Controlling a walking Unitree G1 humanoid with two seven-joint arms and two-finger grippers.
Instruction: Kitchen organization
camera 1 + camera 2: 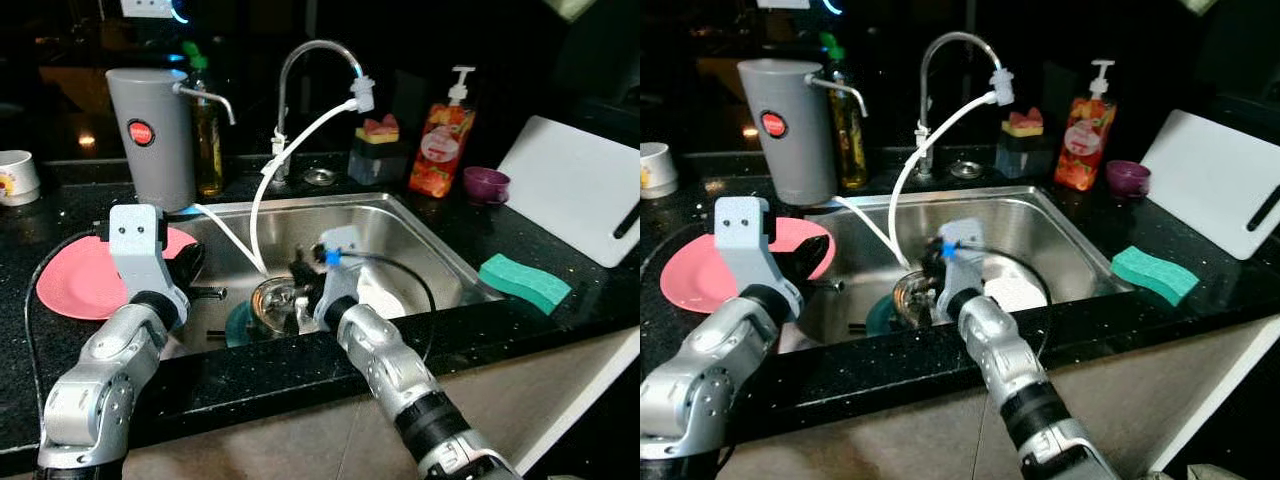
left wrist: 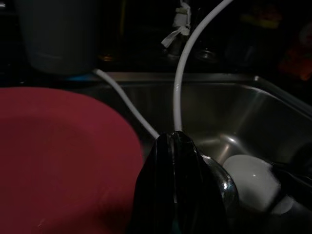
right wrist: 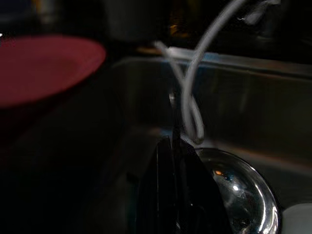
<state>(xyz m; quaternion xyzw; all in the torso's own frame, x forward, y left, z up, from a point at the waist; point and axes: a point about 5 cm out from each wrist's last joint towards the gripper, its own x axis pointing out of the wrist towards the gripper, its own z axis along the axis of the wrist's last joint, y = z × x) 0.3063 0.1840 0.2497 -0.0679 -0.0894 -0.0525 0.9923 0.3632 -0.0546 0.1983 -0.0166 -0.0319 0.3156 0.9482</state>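
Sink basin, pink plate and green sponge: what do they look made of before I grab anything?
Sink basin: brushed stainless steel by the look, grey metal with soft reflections. Pink plate: smooth, even colour with a dull sheen, probably plastic or melamine, though glazed ceramic is possible. Green sponge: soft foam, matte and porous-looking, with wavy edges.

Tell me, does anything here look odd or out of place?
Yes. The pink plate hangs partly over the sink edge instead of lying fully on the counter. A white hose from the faucet droops loose into the basin, where dishes are piled.
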